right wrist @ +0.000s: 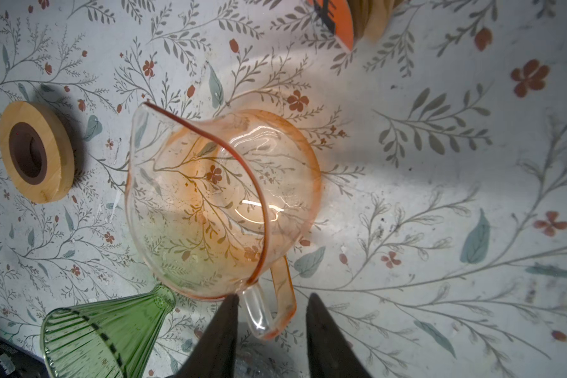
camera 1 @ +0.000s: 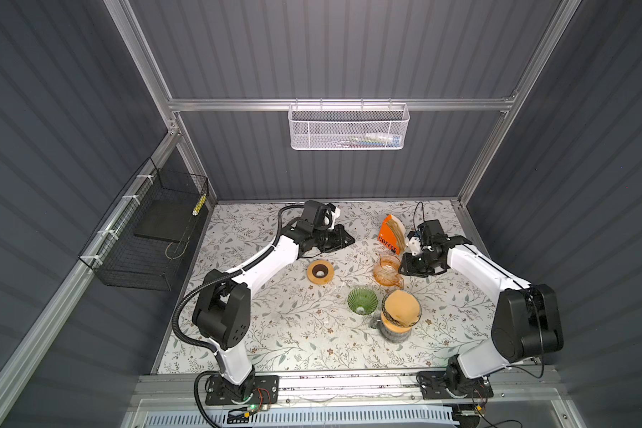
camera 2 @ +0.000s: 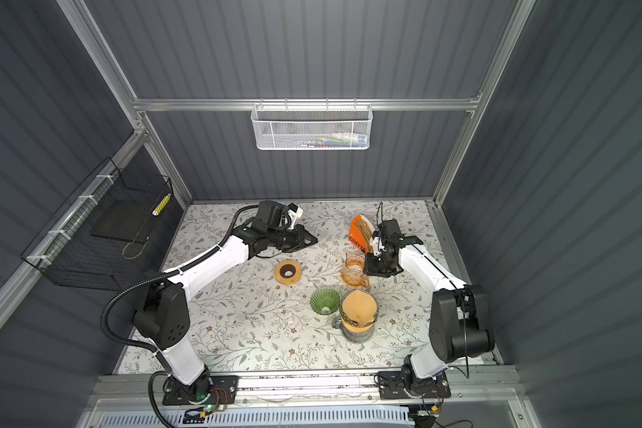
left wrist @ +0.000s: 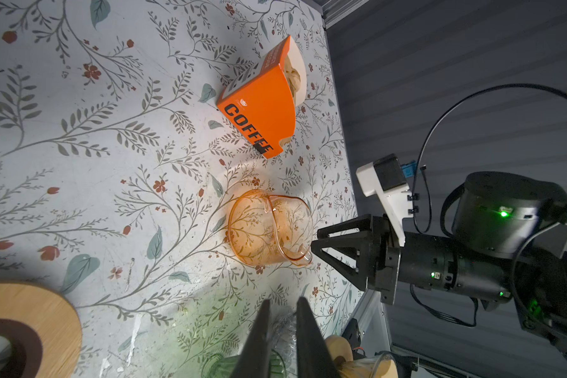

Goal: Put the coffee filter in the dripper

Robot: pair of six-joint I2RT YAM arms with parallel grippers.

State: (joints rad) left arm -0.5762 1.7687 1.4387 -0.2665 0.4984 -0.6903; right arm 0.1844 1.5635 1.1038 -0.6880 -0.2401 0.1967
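Observation:
The green ribbed glass dripper (camera 1: 362,301) (camera 2: 325,301) (right wrist: 105,333) stands empty mid-table. Beside it, a tan coffee filter (camera 1: 401,307) (camera 2: 358,309) sits in the mouth of a clear glass vessel. More filters stand in the orange COFFEE box (camera 1: 390,235) (left wrist: 259,108) at the back. My right gripper (right wrist: 273,296) (camera 1: 404,264) is open, its fingers either side of the handle of an orange glass pitcher (right wrist: 223,203) (camera 1: 386,272) without clamping it. My left gripper (left wrist: 283,300) (camera 1: 351,240) hovers at the back left, its jaws a narrow gap apart and empty.
A wooden ring (camera 1: 320,272) (right wrist: 36,152) with a dark centre lies left of the pitcher. A black wire basket (camera 1: 145,237) hangs on the left wall and a white mesh basket (camera 1: 349,128) on the back wall. The floral tabletop (camera 1: 293,341) shows bare toward the front.

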